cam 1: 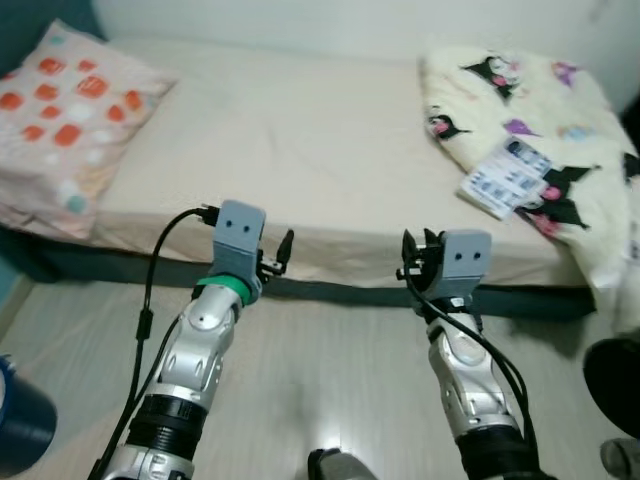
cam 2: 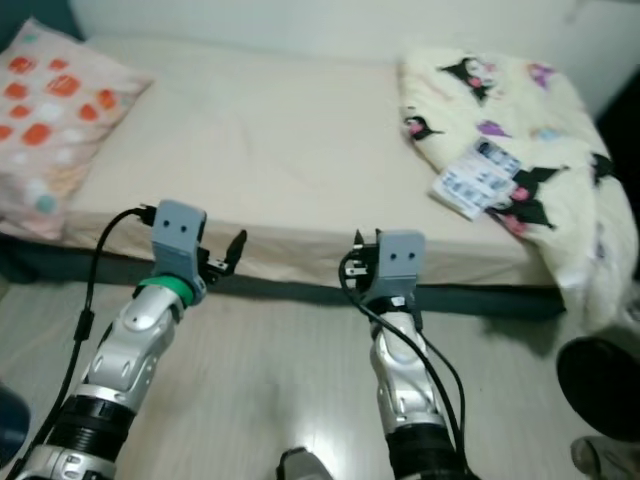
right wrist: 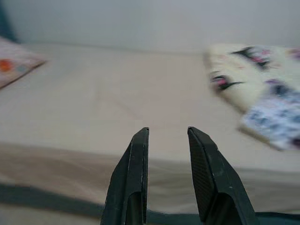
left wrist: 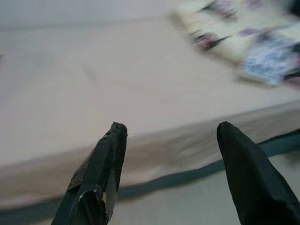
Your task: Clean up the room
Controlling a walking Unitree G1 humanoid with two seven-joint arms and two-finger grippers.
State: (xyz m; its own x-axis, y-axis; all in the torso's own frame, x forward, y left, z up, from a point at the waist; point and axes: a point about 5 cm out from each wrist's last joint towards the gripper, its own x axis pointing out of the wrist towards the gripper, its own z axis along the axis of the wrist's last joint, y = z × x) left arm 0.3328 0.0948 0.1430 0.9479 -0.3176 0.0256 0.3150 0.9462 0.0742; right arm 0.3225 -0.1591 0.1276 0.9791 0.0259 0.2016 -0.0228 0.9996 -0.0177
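1. Left eye view: both arms are held out low over the floor (cam 1: 300,370), short of the bed (cam 1: 300,140). The left gripper (cam 1: 283,250) is seen spread; the right gripper (cam 1: 412,258) is seen with fingers slightly apart, nothing held. The likeliest thing to tidy, a flat printed packet (cam 1: 505,178), lies on the crumpled blanket (cam 1: 520,110) at the bed's right end, ahead and to the right of both grippers. The right arm is judged nearer. The packet's long axis runs diagonally, from the far right toward the near left edge of the bed.

2. Right eye view: same layout. The packet (cam 2: 475,178) is close to the bed's front edge, so a reach over that edge is judged short. Open bare mattress is seen between the pillow (cam 2: 50,110) at the left end and the blanket, giving free room to swing in. A dark round object (cam 2: 600,385) sits on the floor at right, close beside the right arm's side; what it is cannot be told.

3. Left wrist view: the fingers (left wrist: 101,173) are wide apart, empty, pointed at the bed's edge. The packet (left wrist: 272,61) shows blurred, well off to the side of the line of the fingers.

4. Right wrist view: the fingers (right wrist: 133,178) are parted by a narrow gap, empty. The packet (right wrist: 276,117) lies off the gripper's axis, on the blanket; a turn toward it is judged necessary before reaching.
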